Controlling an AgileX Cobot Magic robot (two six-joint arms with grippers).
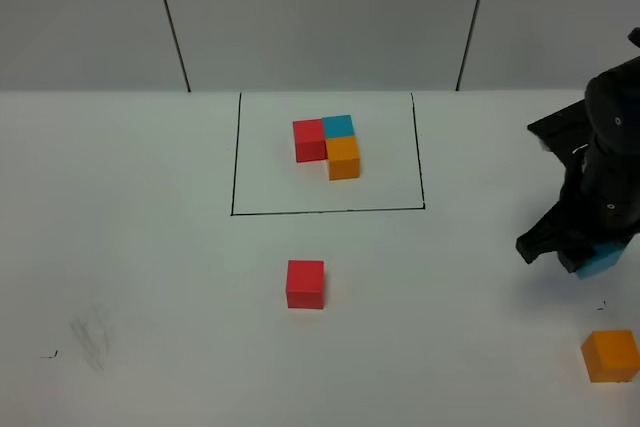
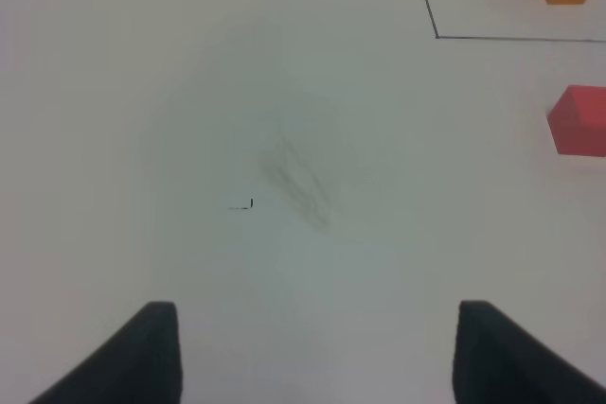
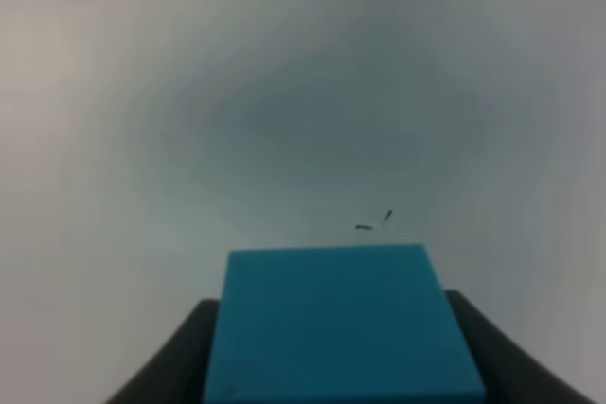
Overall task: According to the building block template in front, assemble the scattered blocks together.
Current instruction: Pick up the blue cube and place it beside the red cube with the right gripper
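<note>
On the right of the exterior high view, the right tool (image 1: pixel 588 252) is clenched on the blue cube (image 1: pixel 600 265). Only a corner of that cube shows below the arm (image 1: pixel 610 147). The right wrist view shows its whole top face between the two fingers (image 3: pixel 185 366). Whether the cube touches the bench (image 1: pixel 150 247) cannot be told. The orange cube (image 1: pixel 611 355) sits nearby toward the front edge and appears in no wrist view. The red cube (image 1: pixel 305 283) lies well apart from it, just in front of the black drawn rectangle (image 1: pixel 232 167) framing the building block template (image 1: pixel 328 147). The left tool (image 2: pixel 317 357) appears only in the left wrist view. It is released, jaws wide apart, over bare bench near a grey smudge (image 2: pixel 298 182).
</note>
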